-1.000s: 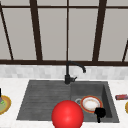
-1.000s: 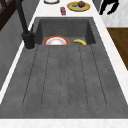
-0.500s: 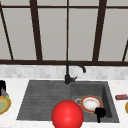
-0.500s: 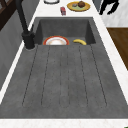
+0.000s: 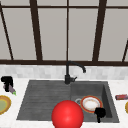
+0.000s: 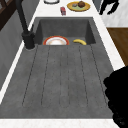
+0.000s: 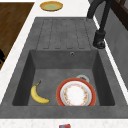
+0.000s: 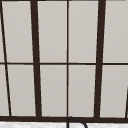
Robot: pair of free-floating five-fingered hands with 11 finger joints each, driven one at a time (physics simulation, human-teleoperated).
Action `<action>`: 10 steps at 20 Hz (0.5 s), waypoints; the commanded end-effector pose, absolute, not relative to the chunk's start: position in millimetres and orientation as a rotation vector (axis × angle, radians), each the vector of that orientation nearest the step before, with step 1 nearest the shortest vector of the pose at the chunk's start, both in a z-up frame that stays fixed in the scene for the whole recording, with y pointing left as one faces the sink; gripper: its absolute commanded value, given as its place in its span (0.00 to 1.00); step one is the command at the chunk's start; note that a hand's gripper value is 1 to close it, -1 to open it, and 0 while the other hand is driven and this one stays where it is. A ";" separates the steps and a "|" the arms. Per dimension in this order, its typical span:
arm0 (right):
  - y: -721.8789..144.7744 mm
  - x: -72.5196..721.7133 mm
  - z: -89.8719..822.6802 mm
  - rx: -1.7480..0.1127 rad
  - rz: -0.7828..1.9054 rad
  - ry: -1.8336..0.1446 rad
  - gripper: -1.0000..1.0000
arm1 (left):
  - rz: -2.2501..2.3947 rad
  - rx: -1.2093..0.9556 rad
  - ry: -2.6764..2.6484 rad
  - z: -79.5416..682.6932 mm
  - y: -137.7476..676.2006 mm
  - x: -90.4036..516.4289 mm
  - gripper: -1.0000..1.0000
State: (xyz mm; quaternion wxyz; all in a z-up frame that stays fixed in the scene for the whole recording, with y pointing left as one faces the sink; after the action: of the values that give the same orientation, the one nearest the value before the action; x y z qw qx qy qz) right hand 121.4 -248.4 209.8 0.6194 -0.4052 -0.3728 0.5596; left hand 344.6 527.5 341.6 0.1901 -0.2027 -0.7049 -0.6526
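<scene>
At the counter's left, the left hand [image 5: 7,81] holds a purple-and-green item [image 5: 12,90]. A red ball [image 5: 67,115] sits front and centre. The right hand [image 5: 100,113], fingers loose and holding nothing, hangs at the front rim of the sink [image 5: 106,97] near the plate [image 5: 90,103] and banana [image 7: 37,93]. A careless drop would likely clip the rim or skid the plate. The draining board [image 6: 62,75] offers open room.
</scene>
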 end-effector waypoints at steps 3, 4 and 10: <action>-248.4 121.4 209.8 -0.932 1.287 -0.857 0.50 | -1.843 -0.577 -1.948 362.8 486.2 345.0 1.00; -248.4 121.4 209.8 -0.932 1.287 -0.857 0.50 | -1.841 -0.579 -1.946 365.4 479.1 344.8 1.00; -248.4 121.4 209.8 -0.932 1.287 -0.857 0.50 | -1.845 -0.567 -1.965 376.6 432.3 349.9 1.00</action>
State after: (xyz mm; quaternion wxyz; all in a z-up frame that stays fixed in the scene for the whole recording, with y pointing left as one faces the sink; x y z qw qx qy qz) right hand 121.4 -248.4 209.8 0.6194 -0.4052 -0.3728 0.5596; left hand 346.2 455.5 370.8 0.1915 -0.2028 -0.7025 -0.6548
